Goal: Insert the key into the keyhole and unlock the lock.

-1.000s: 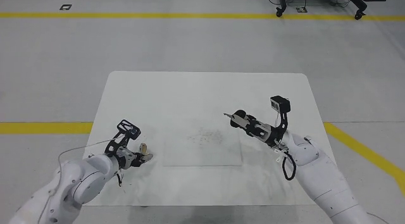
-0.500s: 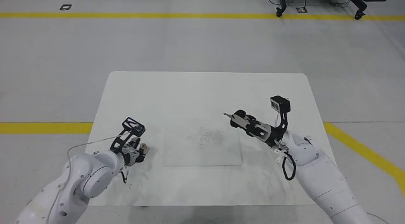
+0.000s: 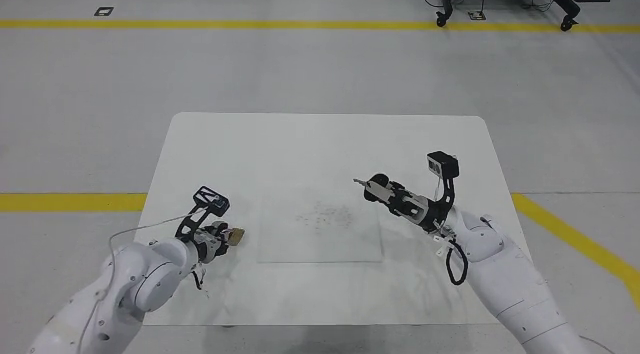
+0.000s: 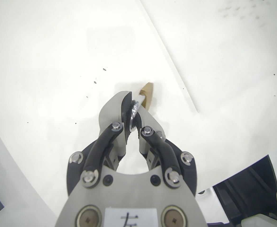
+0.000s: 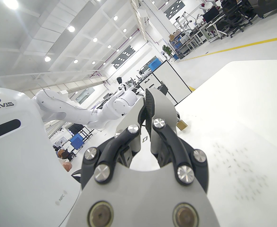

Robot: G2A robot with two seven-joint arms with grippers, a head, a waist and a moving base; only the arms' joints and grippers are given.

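Where the lock sits: I see the brass lock (image 4: 147,94) at the left gripper (image 4: 135,103) tips, near the left front of the white table (image 3: 320,144), just beside the mat (image 3: 330,244).
Left gripper: fingers clamped on the lock's silver shackle, with the brass body jutting past the tips.
Right gripper (image 3: 366,185): over the table's right half, fingers pressed together. A thin sliver (image 3: 357,183) projects from the tips, too small for me to identify.
Separation: grippers well apart.

I see my right gripper (image 5: 147,95) pressed closed over the white worktop (image 5: 247,90). A brass lock (image 5: 181,125) shows just past it, with the left arm (image 5: 100,113) behind.
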